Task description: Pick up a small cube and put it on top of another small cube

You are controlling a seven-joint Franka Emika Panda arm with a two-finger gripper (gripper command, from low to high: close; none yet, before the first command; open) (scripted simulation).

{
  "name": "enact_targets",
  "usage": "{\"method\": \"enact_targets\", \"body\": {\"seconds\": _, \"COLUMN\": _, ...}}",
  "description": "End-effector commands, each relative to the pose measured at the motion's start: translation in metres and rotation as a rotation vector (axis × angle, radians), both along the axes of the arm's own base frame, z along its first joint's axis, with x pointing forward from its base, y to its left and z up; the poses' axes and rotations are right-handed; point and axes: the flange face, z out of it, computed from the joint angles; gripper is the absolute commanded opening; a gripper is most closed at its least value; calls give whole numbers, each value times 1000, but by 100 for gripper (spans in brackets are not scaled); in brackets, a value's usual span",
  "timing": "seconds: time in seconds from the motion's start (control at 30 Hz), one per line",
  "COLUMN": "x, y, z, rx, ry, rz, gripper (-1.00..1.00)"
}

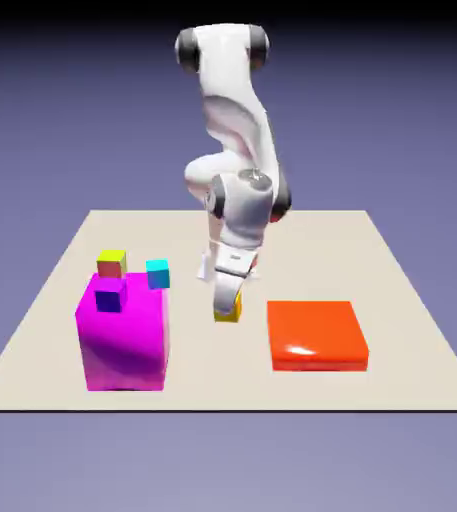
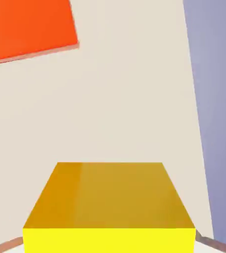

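Note:
My gripper reaches down to the table's middle and is shut on a small yellow cube, which rests at table level. In the hand view the yellow cube fills the bottom of the picture and hides the fingertips. Other small cubes stand toward the exterior view's left: a cyan cube, a yellow-green cube and a purple cube on top of the large magenta block.
A flat orange slab lies close by on the exterior view's right of the gripper, and its corner shows in the hand view's upper left as orange slab. The tall magenta block stands on the exterior view's left. The beige table ends near the slab.

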Motion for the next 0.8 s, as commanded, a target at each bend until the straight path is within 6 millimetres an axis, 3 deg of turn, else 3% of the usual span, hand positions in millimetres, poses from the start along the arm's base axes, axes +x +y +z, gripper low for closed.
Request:
{"method": "enact_targets", "body": {"seconds": 0.0, "x": 1, "y": -13, "z": 19, "rx": -2, "ry": -8, "rz": -2, "gripper": -100}}
{"method": "enact_targets", "body": {"seconds": 0.13, "x": -11, "y": -73, "z": 93, "rx": -14, "ry": -32, "rz": -29, "gripper": -100}}
{"method": "enact_targets", "body": {"seconds": 0.27, "x": -60, "y": -174, "z": 122, "rx": -37, "ry": 34, "rz": -214, "gripper": -100}}
{"method": "enact_targets", "body": {"seconds": 0.33, "x": -84, "y": -211, "z": 113, "rx": -43, "ry": 85, "rz": -316, "gripper": -100}}
{"method": "enact_targets", "body": {"seconds": 0.37, "x": -84, "y": -211, "z": 113, "rx": -43, "ry": 85, "rz": -316, "gripper": -100}}
{"method": "enact_targets", "body": {"seconds": 0.53, "x": -90, "y": -222, "z": 45, "rx": -43, "ry": 85, "rz": -316, "gripper": -100}}
{"method": "enact_targets", "body": {"seconds": 0.57, "x": -90, "y": -222, "z": 45, "rx": -43, "ry": 85, "rz": -316, "gripper": 100}}
{"method": "enact_targets", "body": {"seconds": 0.6, "x": -90, "y": -222, "z": 45, "rx": -43, "ry": 85, "rz": -316, "gripper": 100}}
{"method": "enact_targets", "body": {"seconds": 0.77, "x": -84, "y": -211, "z": 113, "rx": -43, "ry": 85, "rz": -316, "gripper": 100}}
